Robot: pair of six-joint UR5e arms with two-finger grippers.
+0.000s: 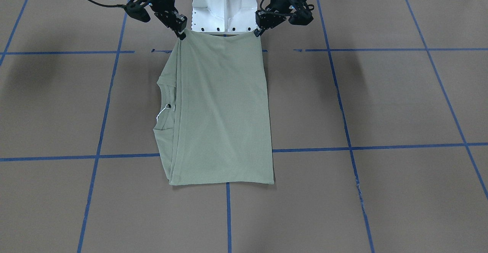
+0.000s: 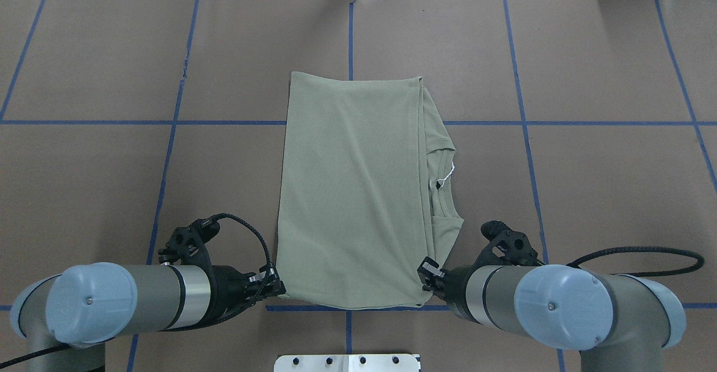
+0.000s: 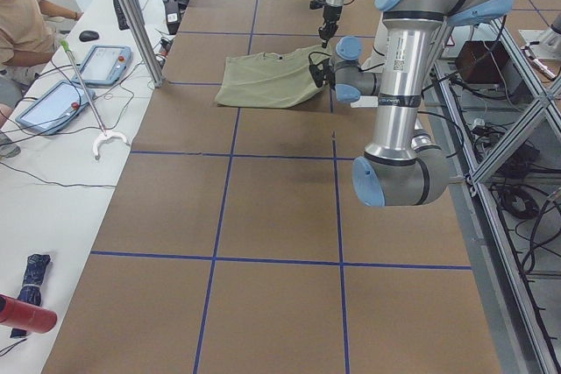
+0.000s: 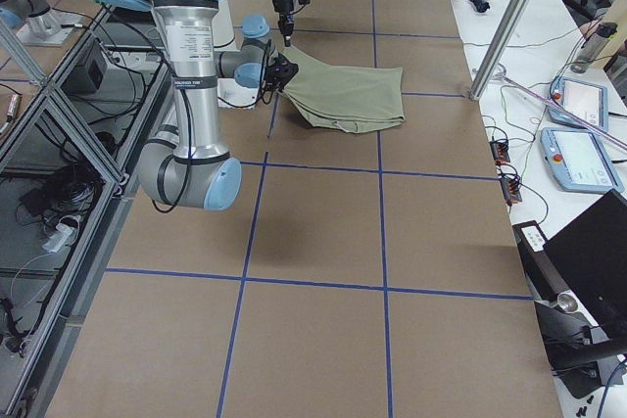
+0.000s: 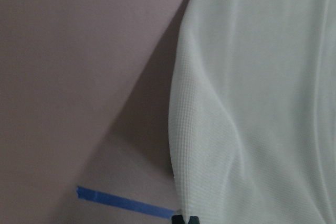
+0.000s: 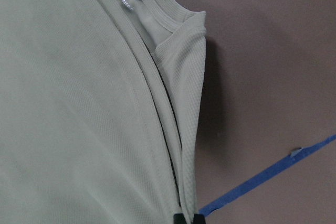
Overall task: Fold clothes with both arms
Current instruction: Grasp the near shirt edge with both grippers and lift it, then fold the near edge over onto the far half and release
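Brown taped table [image 2: 84, 193] bears the shirt [image 2: 347, 193]; left hand [image 1: 260, 32] and right hand [image 1: 182, 35] pinch its corners.

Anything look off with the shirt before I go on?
Only the shirt on the robot's right: the collar and tag string poke out past the folded top layer, leaving that edge uneven.

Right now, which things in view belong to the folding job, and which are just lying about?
Job:
shirt
left gripper, shut on a near corner
right gripper, shut on the other near corner

Lying about:
tablets
mouse
red bottle
base
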